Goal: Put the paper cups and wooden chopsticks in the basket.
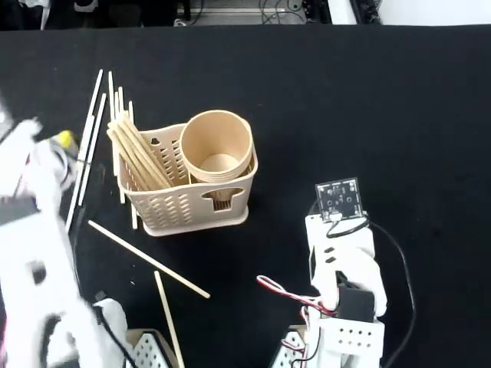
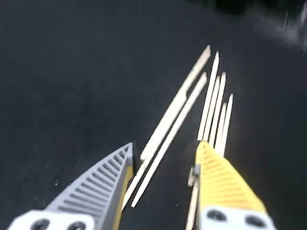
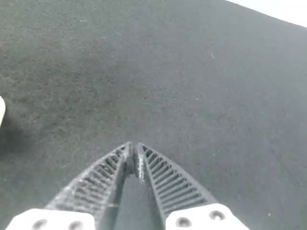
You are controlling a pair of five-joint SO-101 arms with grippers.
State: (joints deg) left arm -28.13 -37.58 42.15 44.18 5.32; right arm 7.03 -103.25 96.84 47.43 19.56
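Black cloth table [image 1: 368, 100], cables [image 1: 268, 9] past its far edge. Beige slotted plastic basket [image 1: 184, 208] holds stacked tan paper cups [image 1: 217, 146] and a chopstick bundle [image 1: 136, 153]. Loose pale wooden chopsticks [image 2: 168, 129] lie left of it; left gripper [image 2: 164, 144] spread over them. Right gripper [image 3: 134, 146] pressed together over bare cloth.

The table [image 1: 368, 115] was covered in a plain black cloth from the near edge to the far one. A pale slatted basket [image 1: 184, 208] stood on it, left of centre. Loose wooden sticks lay flat on the cloth around the basket. Three thin chopsticks [image 1: 90, 123] slanted side by side well out to the left. A bundle of chopsticks [image 1: 113, 100] ran close along the basket's left side, tips pointing far. Nearer, a single chopstick [image 1: 147, 259] lay diagonally, apart from the basket. The last chopstick [image 1: 169, 320] lay just nearer still, reaching toward the near edge.
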